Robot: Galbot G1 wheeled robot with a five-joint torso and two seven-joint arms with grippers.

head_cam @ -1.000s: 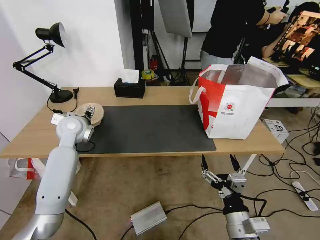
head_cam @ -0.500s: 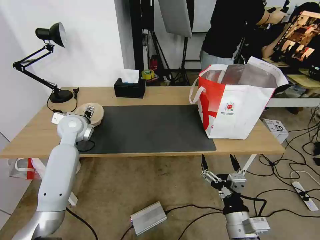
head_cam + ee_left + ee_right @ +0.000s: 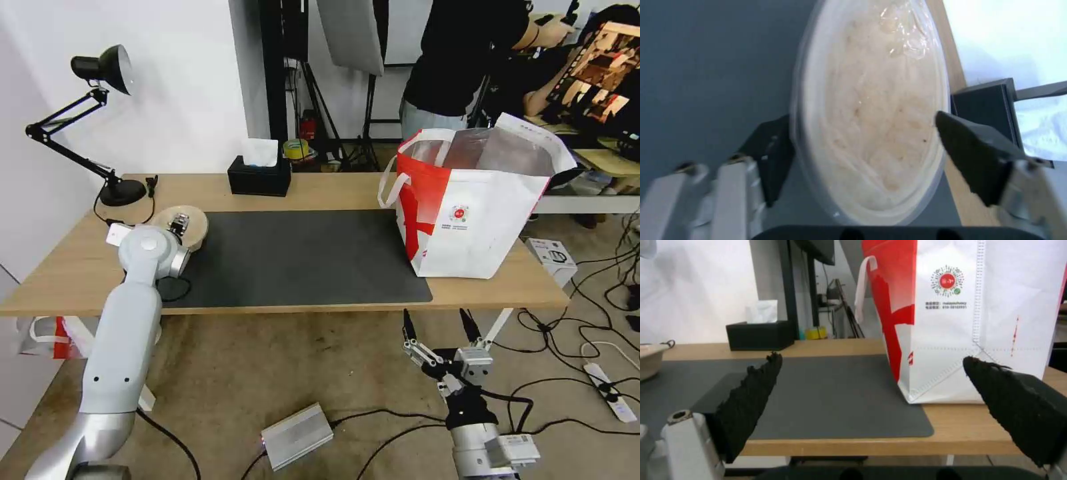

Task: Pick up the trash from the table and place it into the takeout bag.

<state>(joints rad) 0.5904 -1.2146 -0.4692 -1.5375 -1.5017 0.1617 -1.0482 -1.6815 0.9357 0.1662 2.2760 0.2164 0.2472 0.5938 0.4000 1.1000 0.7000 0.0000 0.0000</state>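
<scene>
Beige pulp bowl (image 3: 876,133) between spread left pincer (image 3: 867,156) fingers; tissue box (image 3: 259,175) beyond.

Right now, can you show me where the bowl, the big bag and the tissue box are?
beige pulp bowl (image 3: 193,225), head view, its rim.
takeout bag (image 3: 487,230), head view, white front.
tissue box (image 3: 259,179), head view, black front.

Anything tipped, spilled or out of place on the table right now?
Nothing stands out. The beige pulp bowl sits upright at the mat's left edge, with the left pincer straddling it. The takeout bag stands upright and open. The right pincer waits in front of the table.
</scene>
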